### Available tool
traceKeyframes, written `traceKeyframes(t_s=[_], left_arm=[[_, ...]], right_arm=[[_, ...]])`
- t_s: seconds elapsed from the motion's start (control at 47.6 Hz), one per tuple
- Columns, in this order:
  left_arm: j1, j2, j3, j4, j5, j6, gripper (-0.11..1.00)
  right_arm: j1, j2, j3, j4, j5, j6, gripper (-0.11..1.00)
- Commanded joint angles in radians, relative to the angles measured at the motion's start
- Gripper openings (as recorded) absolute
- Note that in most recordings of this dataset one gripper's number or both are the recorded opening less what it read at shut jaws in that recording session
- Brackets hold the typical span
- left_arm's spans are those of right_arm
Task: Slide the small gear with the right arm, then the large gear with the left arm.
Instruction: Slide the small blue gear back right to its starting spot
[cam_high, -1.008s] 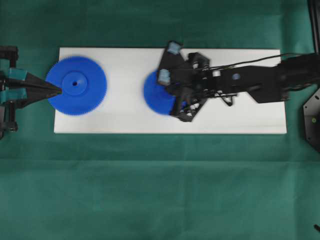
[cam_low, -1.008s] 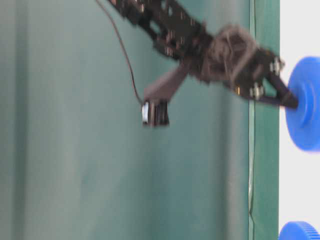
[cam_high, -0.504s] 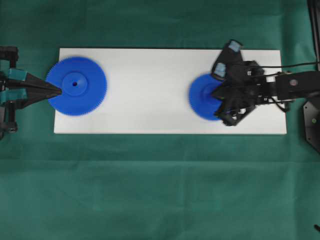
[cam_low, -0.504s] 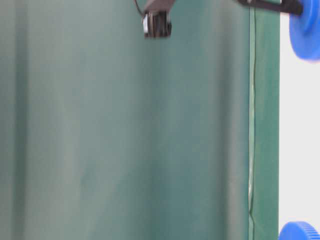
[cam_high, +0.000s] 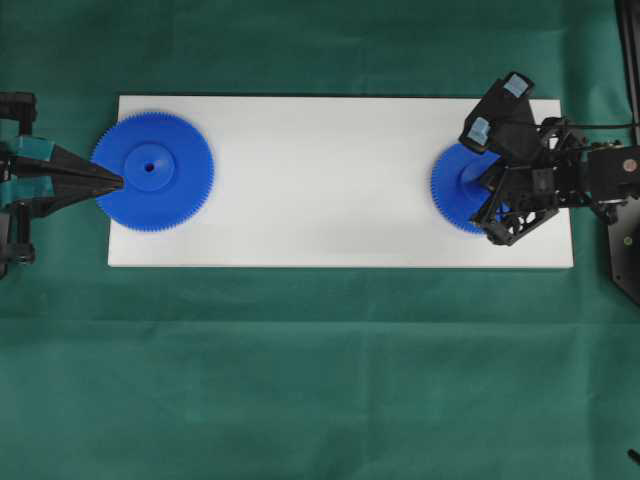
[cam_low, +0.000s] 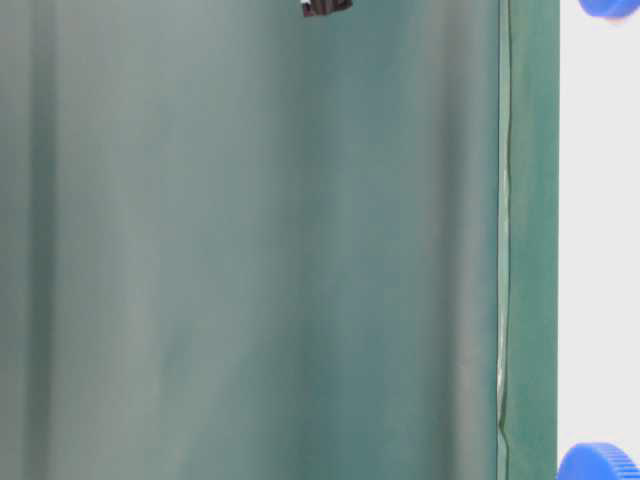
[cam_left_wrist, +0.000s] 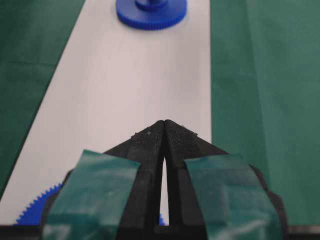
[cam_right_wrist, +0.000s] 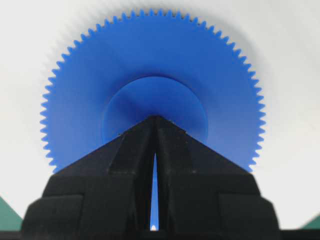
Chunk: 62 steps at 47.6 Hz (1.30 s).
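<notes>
The small gear lies flat near the right end of the white board. My right gripper is shut, and its pointed tip rests on the gear's raised hub; the centre hole is hidden under the tip. The large gear lies at the board's left end. My left gripper is shut, its point over the gear's left part, just short of the hub. In the left wrist view the shut left gripper hides most of the large gear, and the small gear sits far off.
Green cloth surrounds the board on all sides. The board's middle between the two gears is bare white. The table-level view catches the edges of the small gear and the large gear.
My right gripper has moved right along the board, and the small gear slid with it from the middle to the right end. The left gripper and the large gear have not moved.
</notes>
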Motion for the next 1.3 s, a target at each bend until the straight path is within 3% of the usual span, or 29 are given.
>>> traceKeyframes(t_s=[0.0,0.462,1.281], left_arm=[[0.005,0.006,-0.021,-0.002,-0.003,0.000,0.00],[0.003,0.006,-0.023,-0.002,-0.003,-0.002,0.00],[0.005,0.006,-0.023,-0.002,-0.005,-0.009,0.00]], right_arm=[[-0.006,0.012,0.083,0.008,0.057,0.006,0.50],[-0.008,-0.017,0.092,-0.005,0.069,0.011,0.50],[0.031,-0.137,0.026,-0.120,-0.008,0.009,0.50]])
